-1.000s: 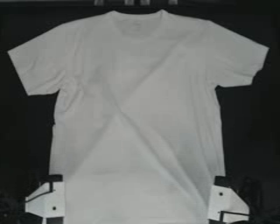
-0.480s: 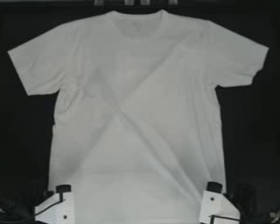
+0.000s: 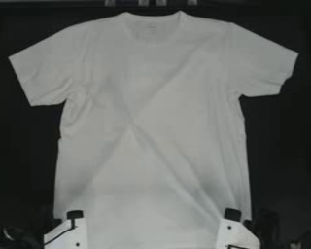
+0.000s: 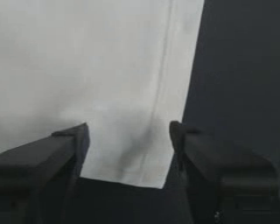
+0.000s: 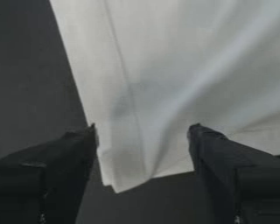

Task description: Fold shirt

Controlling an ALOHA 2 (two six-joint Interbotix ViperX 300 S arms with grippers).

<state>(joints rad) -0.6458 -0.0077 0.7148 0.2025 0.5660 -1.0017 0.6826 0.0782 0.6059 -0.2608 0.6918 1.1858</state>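
Shirt [image 3: 151, 126] lies flat and face up on the dark table [image 3: 288, 146], collar toward the far edge in the top view, sleeves spread, hem at the near edge. A faint diagonal crease crosses the body.

Left gripper [image 4: 127, 135] sits at the hem's left corner, jaws apart, straddling the hem's stitched edge and the corner of cloth. Right gripper [image 5: 142, 133] mirrors it at the right corner, jaws likewise spread around the hem's edge. Neither has closed on fabric yet, as far as we read the wrist views. In the top view both arms show only as white plates at the two hem corners.

Risks we judge from here:
- Corner in the right wrist view is slightly lifted and buckled. A closing jaw may catch only the top layer, so the back panel stays down and the fold splits.
- In the left wrist view one jaw sits near the cloth's outer edge. A shallow bite could slip once the hem is lifted.
- Uneven grips or uneven lift between the two sides would skew the fold line and drag the shirt off square.
- Jaws pressing low could snag on the table and bunch the hem.
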